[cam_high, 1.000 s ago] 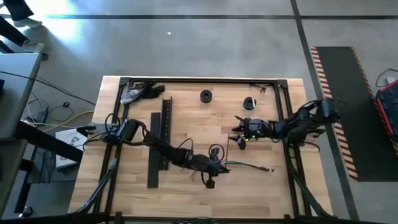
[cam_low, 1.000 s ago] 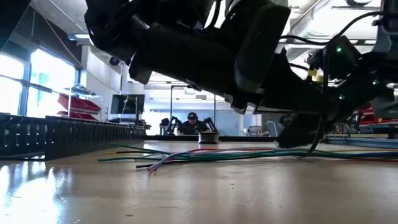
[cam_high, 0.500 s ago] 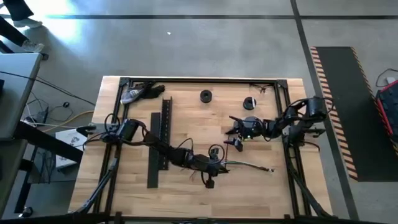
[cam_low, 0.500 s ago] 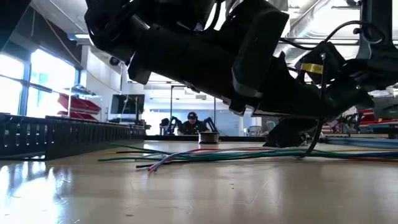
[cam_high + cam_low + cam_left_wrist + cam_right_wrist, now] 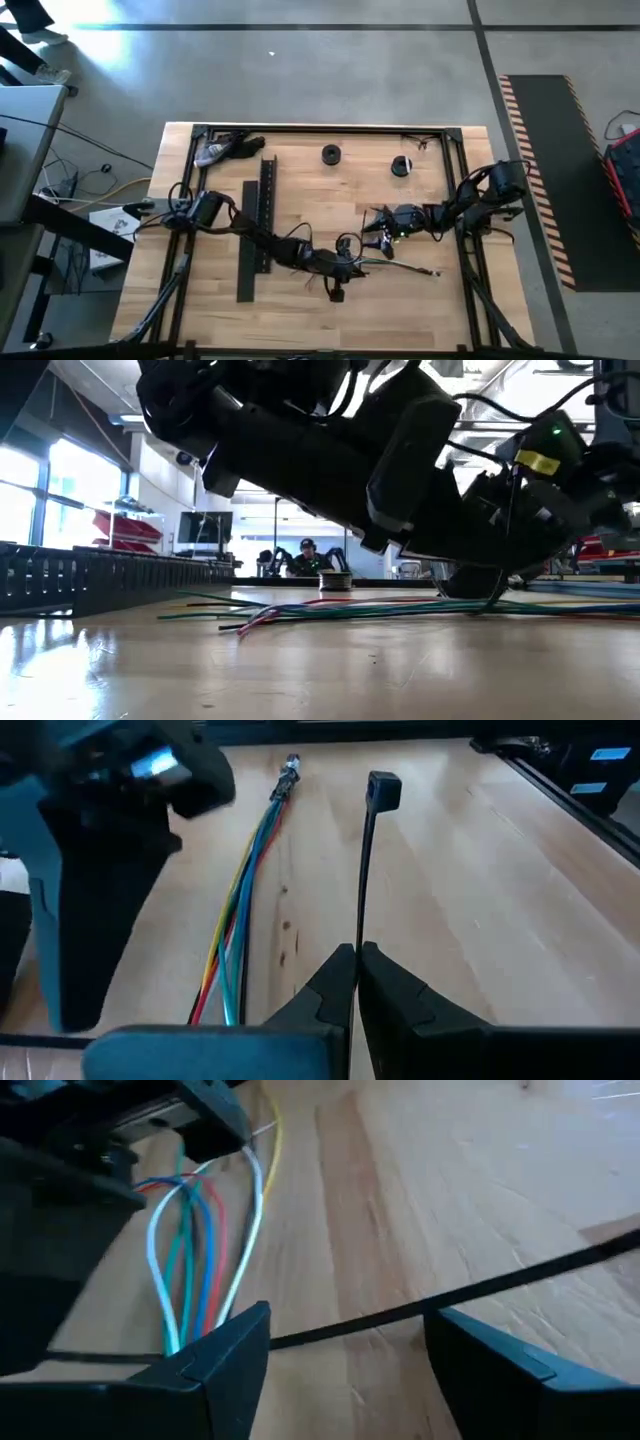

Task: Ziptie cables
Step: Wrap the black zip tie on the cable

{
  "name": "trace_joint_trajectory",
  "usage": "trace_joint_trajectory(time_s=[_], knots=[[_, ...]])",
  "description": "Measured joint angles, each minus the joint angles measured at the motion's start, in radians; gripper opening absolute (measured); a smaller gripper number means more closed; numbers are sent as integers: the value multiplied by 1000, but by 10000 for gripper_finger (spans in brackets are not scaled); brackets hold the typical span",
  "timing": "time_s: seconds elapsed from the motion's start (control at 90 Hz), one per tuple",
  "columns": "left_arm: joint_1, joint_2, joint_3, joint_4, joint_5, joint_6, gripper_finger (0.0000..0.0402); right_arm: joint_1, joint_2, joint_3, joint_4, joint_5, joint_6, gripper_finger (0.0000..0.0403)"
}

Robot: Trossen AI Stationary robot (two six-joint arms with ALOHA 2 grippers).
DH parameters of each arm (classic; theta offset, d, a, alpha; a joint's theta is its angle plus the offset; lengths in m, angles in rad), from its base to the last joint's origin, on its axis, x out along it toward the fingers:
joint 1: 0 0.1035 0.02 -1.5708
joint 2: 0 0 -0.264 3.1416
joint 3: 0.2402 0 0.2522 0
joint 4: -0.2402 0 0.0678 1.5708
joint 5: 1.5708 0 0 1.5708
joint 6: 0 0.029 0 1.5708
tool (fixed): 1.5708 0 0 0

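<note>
Zip tie between open right hand (image 5: 345, 1350) fingers

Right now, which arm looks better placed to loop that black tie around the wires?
Probably the right. The left gripper is shut on the zip tie, holding it beside the wires. The right gripper is open, its fingers either side of the tie, free to take its loose end.

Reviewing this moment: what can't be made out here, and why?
Left wrist view: the left gripper, shut on the zip tie, cuts off the cables' near end.
Right wrist view: past the open right gripper, the zip tie's ends are hidden, one behind the left arm, one off the edge.
High view: the zip tie is too small to see.
Low view: dark arm bodies hide both grippers.
</note>
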Motion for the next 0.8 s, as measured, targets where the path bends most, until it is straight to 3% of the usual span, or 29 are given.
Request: trace_joint_trajectory(time_s=[0.178, 0.311, 0.556, 0.8], knots=[[0, 0, 0, 1, 0, 0, 0, -6, 0, 2, 1, 97, 80, 204], [0, 0, 0, 2, 0, 1, 0, -36, 0, 3, 4, 104, 120, 209], [0, 0, 0, 3, 0, 1, 0, -90, -1, 61, -91, 20, 101, 249], [0, 0, 0, 4, 0, 4, 0, -91, 0, 98, -128, -38, 13, 241]])
